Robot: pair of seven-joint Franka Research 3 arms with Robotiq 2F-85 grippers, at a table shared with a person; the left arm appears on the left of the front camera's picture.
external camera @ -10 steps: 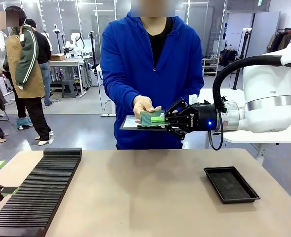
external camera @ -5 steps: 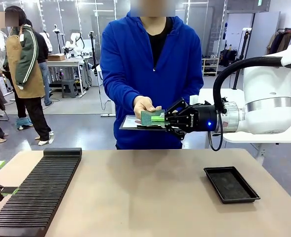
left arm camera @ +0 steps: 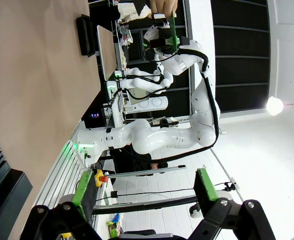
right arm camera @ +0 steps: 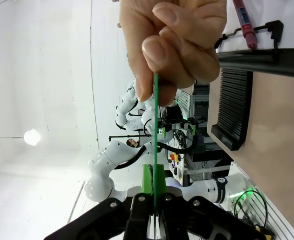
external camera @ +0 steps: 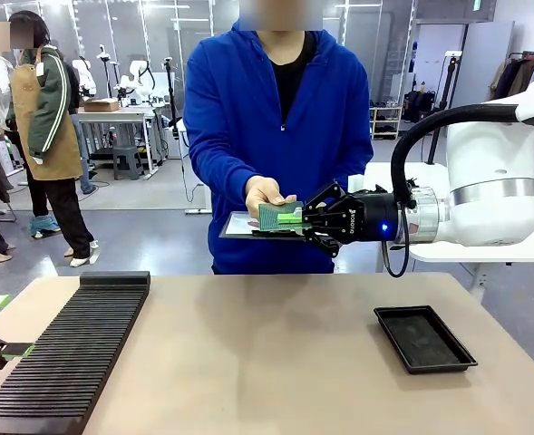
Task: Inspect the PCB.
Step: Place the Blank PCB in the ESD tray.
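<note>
Nothing has shifted: the right end effector stays clenched on the green board, mid-air above the clipboard, with the person's hand pinching its other edge. Left end effector: released.

A robotics lab or workshop is shown. A white robot arm is stationed at a plain beige table, on which a black slotted rack and a black tray are set out. A PCB is held up beyond the table. Behind, an open hall with a grey floor is seen, fitted with glass partitions and a metal-framed workbench carrying a cardboard box. A white ceiling with a round lamp is caught in the left wrist view.
</note>
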